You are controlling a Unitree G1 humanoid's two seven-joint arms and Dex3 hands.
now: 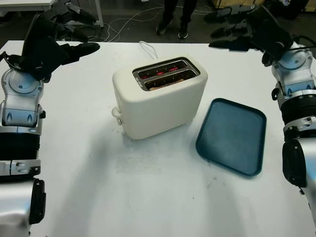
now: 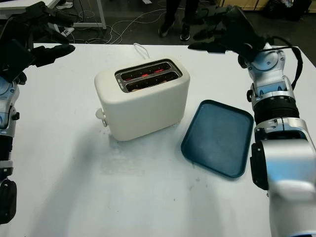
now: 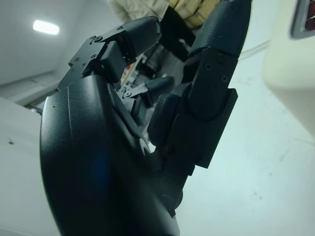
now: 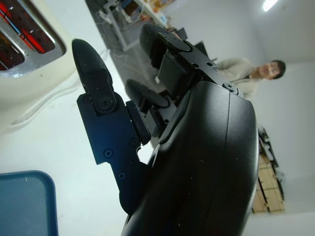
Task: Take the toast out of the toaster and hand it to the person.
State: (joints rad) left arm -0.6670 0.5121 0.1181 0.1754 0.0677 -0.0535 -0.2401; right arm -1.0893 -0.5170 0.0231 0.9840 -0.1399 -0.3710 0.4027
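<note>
**Left eye view: toaster glowing, both hands raised and empty**

Left eye view — cream two-slot toaster (image 1: 160, 96) stands mid-table on the white table (image 1: 123, 197), elements glowing red in both slots. A browned edge of toast (image 1: 165, 82) sits low in the slot nearer the robot; the slot behind it is too dim to tell. Toaster lever knob faces the robot's left side.

Dark blue tray (image 1: 232, 136) lies flat just right of the toaster, nothing on it, not touching the toaster.

Left hand (image 1: 59, 37) held in the air well left of the toaster, near the table's far edge; fingers extended, gripping nothing. Right hand (image 2: 222, 29) up beyond and right of the toaster, above the far table edge; fingers extended, gripping nothing.

A white cable (image 1: 146, 48) runs behind the toaster. A person's legs and shoes (image 1: 173, 19) stand beyond the toaster, past the table's far edge. Right wrist view shows a person in a light top (image 4: 246, 69) in the background.
</note>
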